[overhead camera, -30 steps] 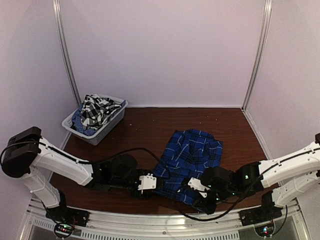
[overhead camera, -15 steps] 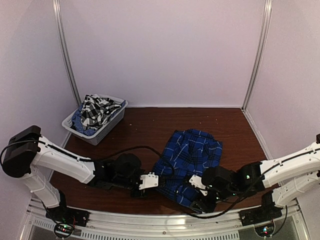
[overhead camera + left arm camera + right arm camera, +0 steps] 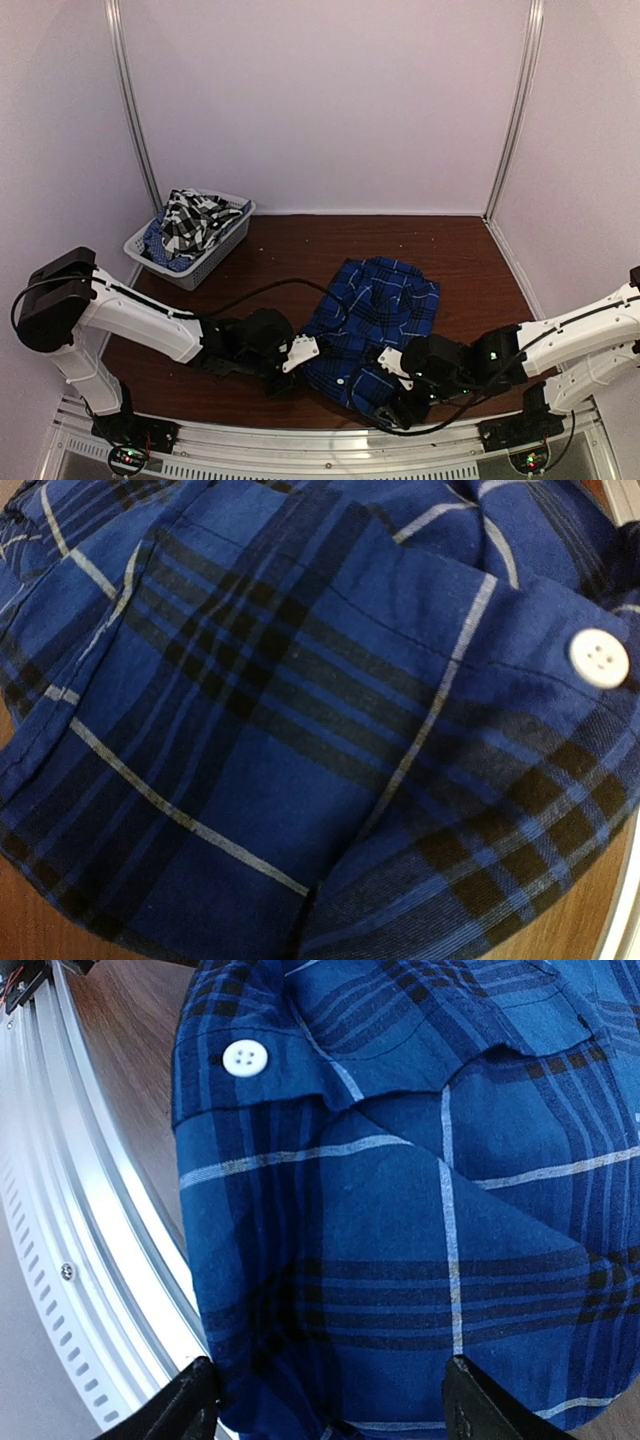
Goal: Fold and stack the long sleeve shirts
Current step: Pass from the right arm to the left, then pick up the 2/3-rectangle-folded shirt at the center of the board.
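The right gripper has its jaws spread wide over a bulge of the blue plaid shirt by the near edge of the desk. The left gripper is against that shirt's left hem, and I cannot tell whether it grips. I'd say little is done: this shirt lies rumpled, the black-and-white shirt sits heaped in the basket at the far left corner, and nothing is stacked.
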